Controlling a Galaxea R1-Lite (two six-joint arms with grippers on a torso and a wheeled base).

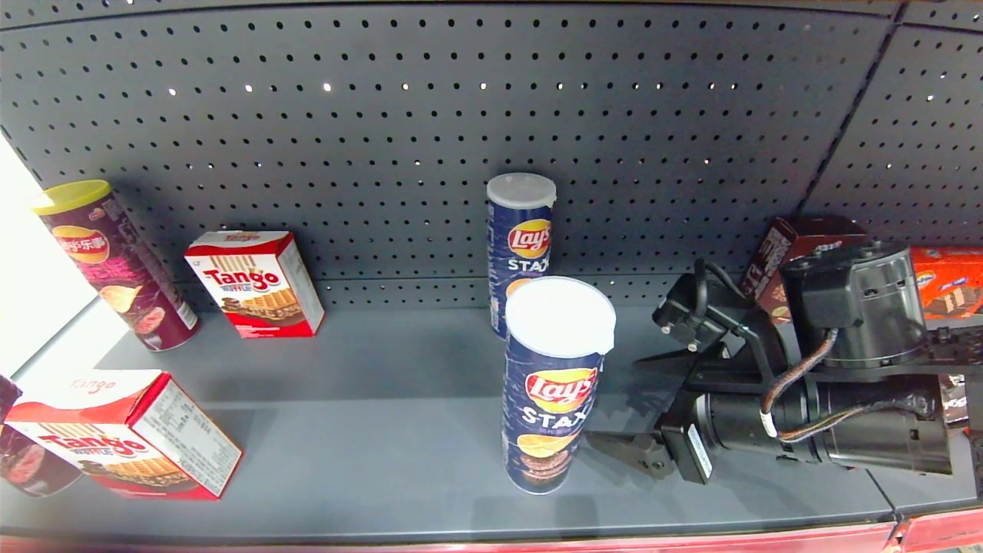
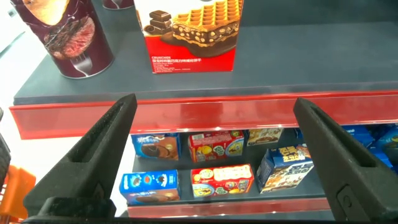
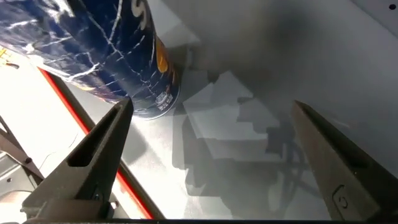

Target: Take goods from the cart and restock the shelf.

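Two tall blue chip cans with white lids stand mid-shelf, one near the front (image 1: 554, 388) and one behind it (image 1: 521, 246) by the pegboard wall. My right gripper (image 1: 643, 403) lies low over the grey shelf (image 1: 384, 430), just right of the front can, open and holding nothing. In the right wrist view the can's base (image 3: 118, 62) stands beyond and to one side of the open gripper (image 3: 211, 162), clear of both fingers. My left gripper (image 2: 214, 162) is open and empty in front of the shelf's red edge (image 2: 205, 112).
Red wafer boxes (image 1: 257, 284) (image 1: 127, 434) and a maroon can (image 1: 115, 265) stand on the shelf's left. A brown box (image 1: 791, 246) and an orange box (image 1: 948, 280) sit behind my right arm. The lower shelf holds several snack boxes (image 2: 214, 165).
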